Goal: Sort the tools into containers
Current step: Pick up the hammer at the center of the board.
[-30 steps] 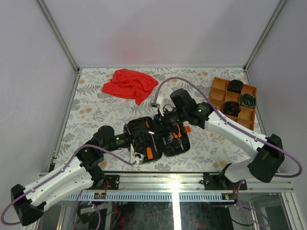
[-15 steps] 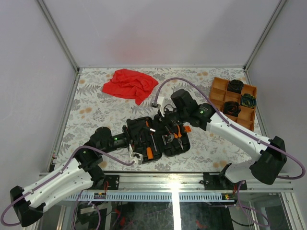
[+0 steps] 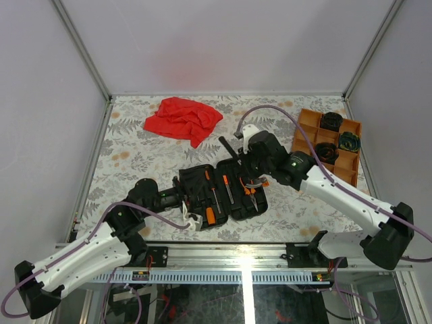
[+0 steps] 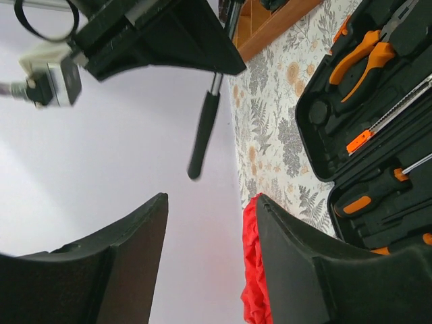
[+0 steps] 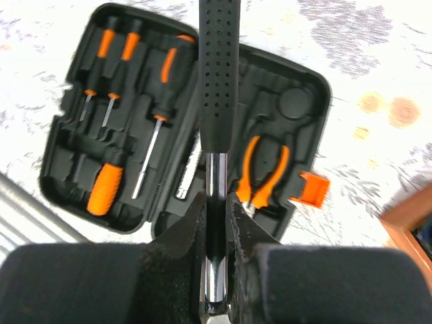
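Observation:
My right gripper (image 5: 216, 202) is shut on the steel shaft of the hammer (image 5: 217, 67) and holds it in the air above the open black case (image 5: 307, 101). Seen from above, the hammer's black handle (image 3: 227, 146) sticks out toward the back left of the right gripper (image 3: 251, 160). Inside the case (image 3: 197, 177) lie screwdrivers (image 3: 213, 196) and orange-handled pliers (image 3: 251, 191). At the case's left edge my left gripper (image 3: 179, 196) stands open and empty. In the left wrist view the left gripper (image 4: 209, 229) frames the hanging hammer (image 4: 202, 135).
The orange tray (image 3: 307, 131) at the back right holds three dark coiled bundles (image 3: 331, 121), one of them greenish (image 3: 349, 142). A red cloth (image 3: 182, 119) lies at the back left. The case's orange latch (image 5: 312, 190) sticks out on its right side.
My right gripper shut on the hammer and moved it to the right and toward the back. My left gripper opened and stayed in place.

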